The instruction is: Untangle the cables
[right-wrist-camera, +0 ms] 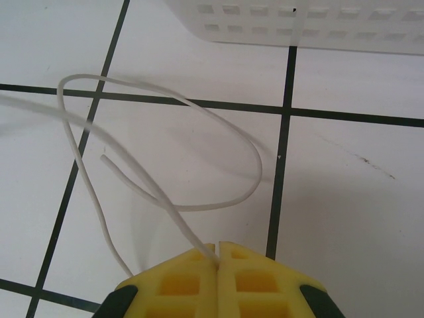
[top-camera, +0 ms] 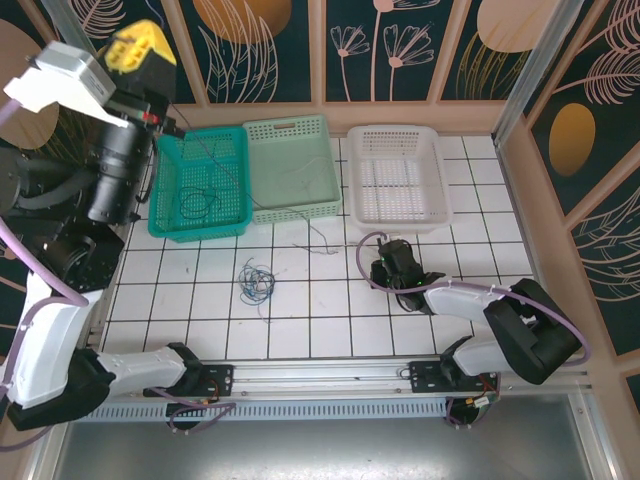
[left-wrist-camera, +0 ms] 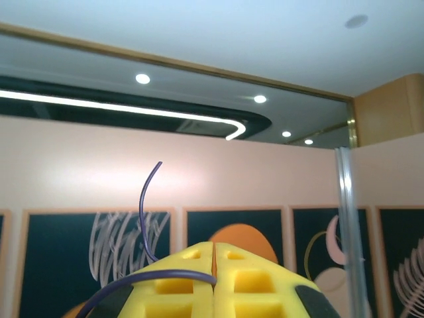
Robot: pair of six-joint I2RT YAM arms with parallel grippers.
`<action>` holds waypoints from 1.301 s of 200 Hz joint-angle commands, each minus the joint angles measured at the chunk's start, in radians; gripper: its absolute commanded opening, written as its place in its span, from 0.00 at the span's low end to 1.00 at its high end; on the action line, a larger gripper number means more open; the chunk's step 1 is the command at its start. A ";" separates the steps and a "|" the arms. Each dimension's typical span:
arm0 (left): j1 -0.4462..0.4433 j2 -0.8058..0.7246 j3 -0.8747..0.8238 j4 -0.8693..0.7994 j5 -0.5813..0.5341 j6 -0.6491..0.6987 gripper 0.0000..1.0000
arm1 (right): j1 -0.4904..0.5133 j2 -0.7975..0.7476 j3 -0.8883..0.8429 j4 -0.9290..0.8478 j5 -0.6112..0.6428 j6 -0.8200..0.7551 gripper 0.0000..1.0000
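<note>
Left end effector [left-wrist-camera: 214, 246] clamps blue cable [left-wrist-camera: 142, 205]; right [right-wrist-camera: 218, 248], white cable [right-wrist-camera: 256, 169].

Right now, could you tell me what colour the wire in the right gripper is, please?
The wire is white; the right wrist view shows it best.

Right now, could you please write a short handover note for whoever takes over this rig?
Left claw: shut on a dark blue wire, raised high and pointing at the ceiling.
Right claw: shut on a white wire, low over the tiles near the white basket.
Done: one dark loop lies in the teal basket.
Left: the tangle mid-table is unsorted; both held wires probably need placing too.
</note>
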 commanded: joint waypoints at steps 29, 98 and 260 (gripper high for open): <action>0.010 0.164 0.253 -0.073 -0.135 0.214 0.00 | -0.007 -0.014 0.011 0.019 -0.010 0.012 0.00; 0.029 0.232 0.320 -0.084 -0.157 0.267 0.00 | -0.005 0.018 0.042 0.029 -0.041 0.011 0.00; 0.292 0.296 0.345 -0.074 -0.020 0.138 0.00 | -0.005 0.044 0.059 0.028 -0.069 0.022 0.00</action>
